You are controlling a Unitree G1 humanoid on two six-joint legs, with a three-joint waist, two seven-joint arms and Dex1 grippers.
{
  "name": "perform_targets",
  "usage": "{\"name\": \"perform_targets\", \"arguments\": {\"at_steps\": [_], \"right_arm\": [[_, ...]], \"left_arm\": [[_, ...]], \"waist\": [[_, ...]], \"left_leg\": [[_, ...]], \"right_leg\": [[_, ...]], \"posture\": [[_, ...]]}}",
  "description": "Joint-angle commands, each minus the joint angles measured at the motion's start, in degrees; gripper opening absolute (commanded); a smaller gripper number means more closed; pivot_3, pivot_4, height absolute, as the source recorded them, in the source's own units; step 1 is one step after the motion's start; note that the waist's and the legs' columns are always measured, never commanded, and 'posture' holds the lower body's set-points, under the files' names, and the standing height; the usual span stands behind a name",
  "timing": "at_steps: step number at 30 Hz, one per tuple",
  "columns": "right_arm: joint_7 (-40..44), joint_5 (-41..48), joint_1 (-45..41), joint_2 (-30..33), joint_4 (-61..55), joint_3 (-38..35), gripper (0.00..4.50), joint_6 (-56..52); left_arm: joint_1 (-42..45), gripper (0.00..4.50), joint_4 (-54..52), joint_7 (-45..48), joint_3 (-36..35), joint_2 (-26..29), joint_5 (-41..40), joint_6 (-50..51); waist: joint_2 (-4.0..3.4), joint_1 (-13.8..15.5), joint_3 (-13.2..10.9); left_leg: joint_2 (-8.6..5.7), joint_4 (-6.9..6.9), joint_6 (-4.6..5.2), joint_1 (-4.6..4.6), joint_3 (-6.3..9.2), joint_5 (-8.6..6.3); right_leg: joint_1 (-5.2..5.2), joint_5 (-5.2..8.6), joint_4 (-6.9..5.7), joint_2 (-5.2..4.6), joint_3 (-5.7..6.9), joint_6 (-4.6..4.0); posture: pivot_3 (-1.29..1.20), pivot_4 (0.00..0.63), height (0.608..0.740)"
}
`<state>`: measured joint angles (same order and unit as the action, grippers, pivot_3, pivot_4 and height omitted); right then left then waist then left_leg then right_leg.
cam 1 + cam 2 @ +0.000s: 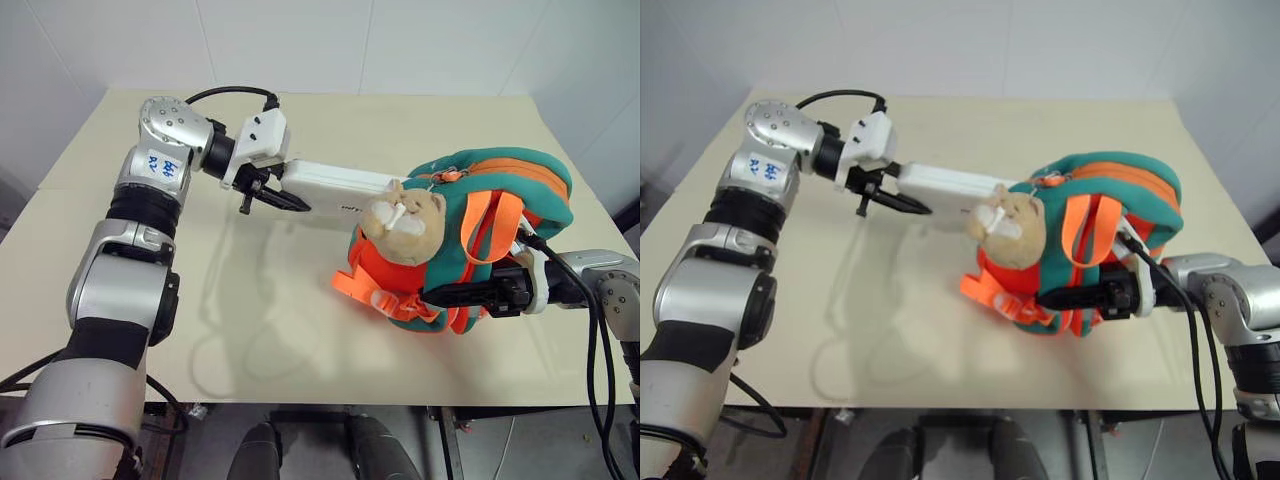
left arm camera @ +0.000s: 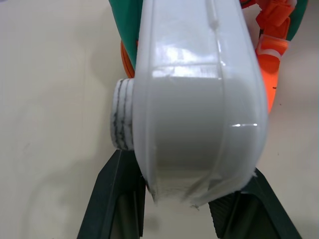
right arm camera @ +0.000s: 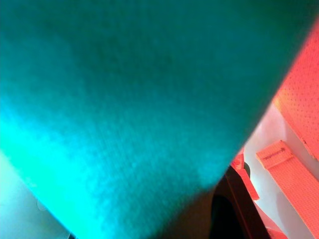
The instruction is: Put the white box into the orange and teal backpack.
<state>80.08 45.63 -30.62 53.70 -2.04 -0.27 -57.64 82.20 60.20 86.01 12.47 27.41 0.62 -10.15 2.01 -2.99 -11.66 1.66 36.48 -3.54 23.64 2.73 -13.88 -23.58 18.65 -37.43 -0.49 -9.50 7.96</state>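
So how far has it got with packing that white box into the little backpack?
Picked up: the left gripper holds the white box off the table. Under way: the right gripper grips the orange and teal backpack, box end beside it. Left: pushing it inside.

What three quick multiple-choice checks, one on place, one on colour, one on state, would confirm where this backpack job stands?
1. Where is the white box?
A. Flat on the table by itself
B. Held off the table, its far end at the orange and teal backpack
C. Under the backpack

2. What colour are the backpack's straps?
A. Orange
B. Black
C. Beige

3. What is the left gripper doing?
A. Hanging open and free
B. Shut on a strap
C. Shut on the box

Answers: 1 B, the box casts a shadow on the table and reaches the plush cat head. 2 A, orange straps cross the teal side. 3 C, the left wrist view shows a black finger on each side of the box.
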Motion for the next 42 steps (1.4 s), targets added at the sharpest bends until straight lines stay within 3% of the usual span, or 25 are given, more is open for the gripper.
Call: {"name": "perform_targets", "arguments": {"at_steps": [1, 12, 17, 25, 33, 37, 42], "right_arm": [[0.4, 0.9, -0.6, 0.3, -2.2, -0.3, 0.56, -0.5], [-0.9, 2.3, 1.8, 0.8, -4.6, -2.3, 0.56, -1.7], [-1.0, 2.6, 2.0, 1.0, -5.0, -2.7, 0.56, -2.2], [-1.3, 2.9, 2.7, 0.8, -5.5, -3.0, 0.56, -2.6], [-0.8, 2.6, 2.1, 0.9, -5.2, -2.4, 0.56, -2.6], [-0.6, 2.4, 1.7, 1.0, -5.0, -2.3, 0.56, -2.5], [-0.3, 2.0, 1.4, 0.9, -4.7, -2.1, 0.56, -2.3]], "left_arm": [[4.4, 1.24, 1.7, 4.3, 0.8, -3.6, 0.7, -2.3], [3.3, 1.24, 3.7, 5.5, -0.3, -3.8, 1.2, -3.8], [0.6, 1.24, 1.4, 6.5, 0.5, 1.5, -1.9, -1.1], [-7.9, 1.24, -13.3, 6.5, -0.3, 9.4, -23.0, 15.7], [-16.4, 1.24, -28.3, 6.5, 3.2, 15.0, -34.3, 24.5], [-17.5, 1.24, -30.6, 6.5, 7.0, 16.1, -35.3, 24.1], [-14.8, 1.24, -24.2, 6.5, 14.7, 15.1, -28.5, 14.7]], "waist": [[0.01, 0.1, 0.0], [0.02, 0.0, 0.0], [0.02, -0.1, 0.0], [0.0, -0.5, 0.0], [-0.01, -0.4, 0.0], [-0.01, -0.4, 0.0], [-0.01, -0.3, 0.0]], "left_leg": [[-0.01, 0.0, 0.0, 0.02, 0.01, 0.0], [-0.02, 0.02, 0.01, 0.03, 0.03, -0.01], [-0.02, 0.02, 0.01, 0.01, 0.03, -0.01], [0.01, 0.03, 0.01, 0.01, 0.05, -0.01], [0.05, 0.08, 0.01, -0.01, 0.07, -0.01], [0.05, 0.12, 0.01, -0.02, 0.07, -0.01], [0.03, 0.14, 0.01, -0.02, 0.04, -0.01]], "right_leg": [[0.0, 0.0, 0.02, 0.0, 0.0, 0.01], [0.01, 0.01, 0.01, -0.02, 0.0, 0.03], [0.0, 0.01, -0.02, -0.01, 0.0, 0.03], [-0.08, 0.04, -0.22, -0.01, 0.0, -0.01], [-0.09, 0.07, -0.3, -0.01, 0.04, -0.07], [-0.08, 0.07, -0.31, -0.01, 0.04, -0.07], [-0.06, 0.07, -0.28, 0.0, 0.04, -0.08]], "posture": [[0.0, 0.15, 0.74], [0.0, 0.15, 0.74], [0.0, 0.15, 0.74], [0.0, 0.15, 0.74], [0.0, 0.15, 0.74], [0.0, 0.15, 0.74], [0.0, 0.15, 0.74]]}}
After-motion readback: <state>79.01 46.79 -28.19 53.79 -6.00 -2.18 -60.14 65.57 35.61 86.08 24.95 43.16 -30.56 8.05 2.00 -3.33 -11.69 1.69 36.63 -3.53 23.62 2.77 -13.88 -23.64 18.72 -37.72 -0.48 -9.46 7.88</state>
